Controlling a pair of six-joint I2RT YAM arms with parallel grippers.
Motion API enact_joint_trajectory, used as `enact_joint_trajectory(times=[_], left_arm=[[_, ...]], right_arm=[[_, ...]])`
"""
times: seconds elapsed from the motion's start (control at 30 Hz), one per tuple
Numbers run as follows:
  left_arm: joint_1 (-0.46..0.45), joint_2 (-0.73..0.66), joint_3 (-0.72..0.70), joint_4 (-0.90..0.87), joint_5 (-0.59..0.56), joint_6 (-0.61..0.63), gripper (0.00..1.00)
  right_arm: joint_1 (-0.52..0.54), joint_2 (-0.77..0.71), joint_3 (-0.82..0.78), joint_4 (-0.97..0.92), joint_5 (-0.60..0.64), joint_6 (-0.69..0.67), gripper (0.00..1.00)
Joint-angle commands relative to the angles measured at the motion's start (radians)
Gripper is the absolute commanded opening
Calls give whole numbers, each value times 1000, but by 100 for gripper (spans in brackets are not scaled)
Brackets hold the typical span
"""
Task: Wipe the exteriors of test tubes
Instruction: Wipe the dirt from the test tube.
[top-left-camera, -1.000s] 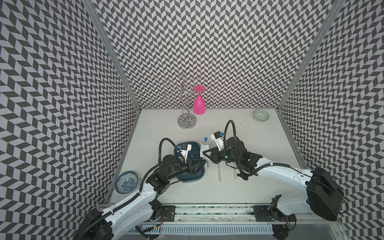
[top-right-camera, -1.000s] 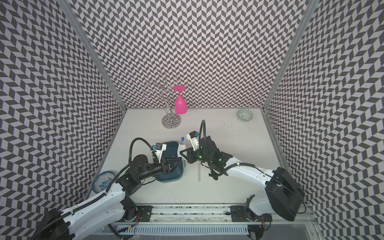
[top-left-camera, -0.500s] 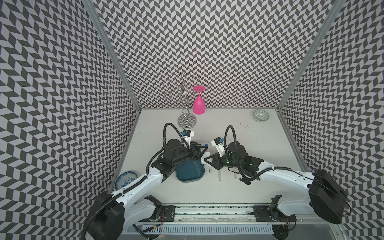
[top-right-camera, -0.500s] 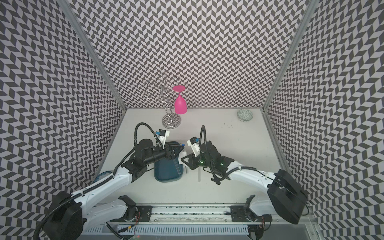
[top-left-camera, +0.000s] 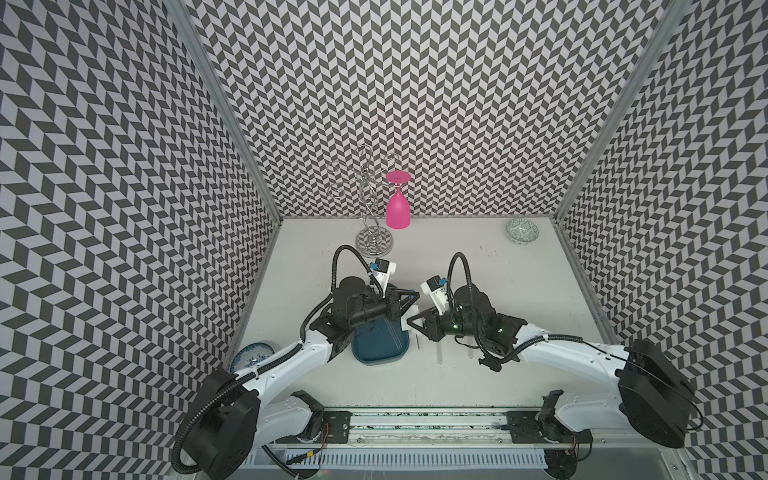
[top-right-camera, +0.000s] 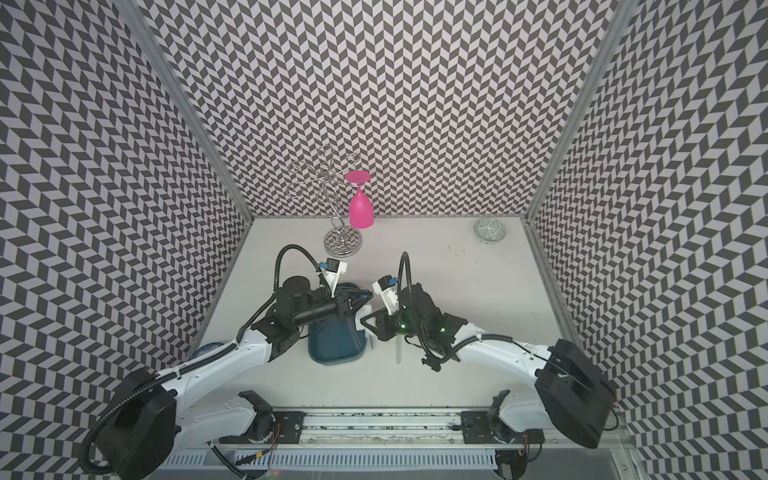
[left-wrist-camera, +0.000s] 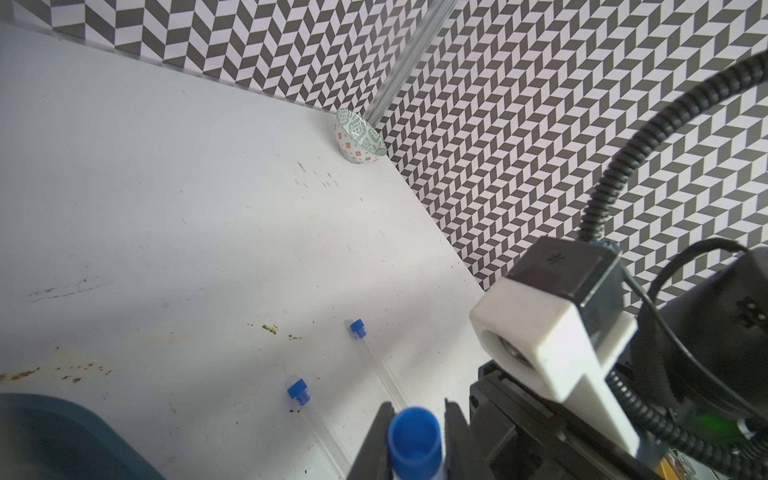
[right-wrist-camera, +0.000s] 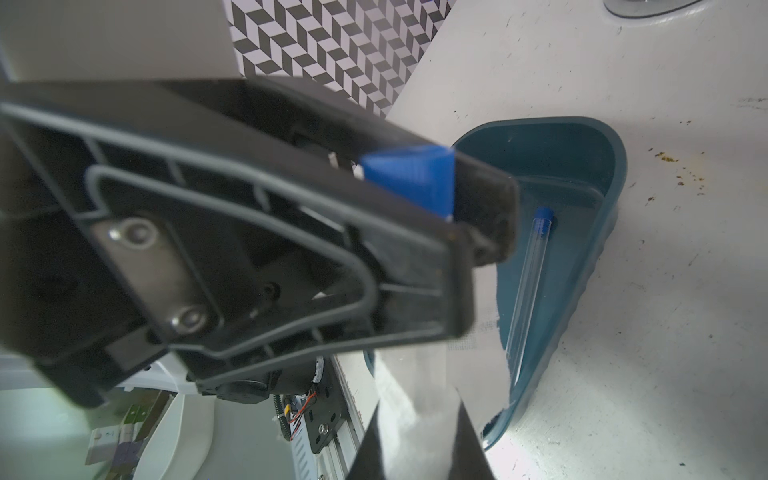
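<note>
Test tubes: one pinched by its cap, tissue brought up beside it

I am gripping the held tube (left-wrist-camera: 414, 440) in my left tool (top-left-camera: 409, 296), with the jaws closed on its blue cap alone. I am judging this to be deliberate: taking it by the cap is leaving the clear wall bare for wiping. My right tool (top-left-camera: 415, 326) is pinching the white tissue (right-wrist-camera: 415, 428) and sitting just beside the left one, above the worktop (top-left-camera: 478, 249) by the edge of the teal tray (top-left-camera: 374, 347). In the right wrist view a blurred clear shape is running from the cap toward the tissue. I am taking it for the tube's shaft, though I cannot tell whether tissue and tube are touching.

The tray tube (right-wrist-camera: 528, 291) is lying along the tray's inner wall. A loose tube (left-wrist-camera: 358, 328) and a second loose tube (left-wrist-camera: 299, 391) are lying side by side on the worktop, apart from each other. The split is probably sorting wiped from unwiped, but I cannot tell which is which. I am expecting to wrap the tissue round the shaft and draw it lengthwise, gently, since a cap grip is offering little hold against a pull.
</note>
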Motion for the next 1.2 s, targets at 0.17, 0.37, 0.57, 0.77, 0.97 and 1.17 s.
enact_joint_trajectory(times=[0.17, 0.37, 0.57, 0.77, 0.97, 1.17], left_arm=[[3, -22, -20, 42, -7, -39, 19], [2, -19, -35, 73, 5, -75, 19], [8, -16, -33, 83, 15, -83, 19], [29, -15, -33, 70, 4, -78, 18], [48, -14, -30, 68, 5, -78, 18], [50, -13, -34, 64, 21, -78, 18]], right_arm=[[4, -20, 29, 52, 29, -26, 18], [-18, 23, 102, 56, 34, -59, 19], [-23, 62, 115, 70, -20, -63, 19], [-3, 20, 10, 112, -30, -8, 19], [46, -16, -96, 147, -13, 58, 19], [50, -12, -99, 172, 14, 58, 19]])
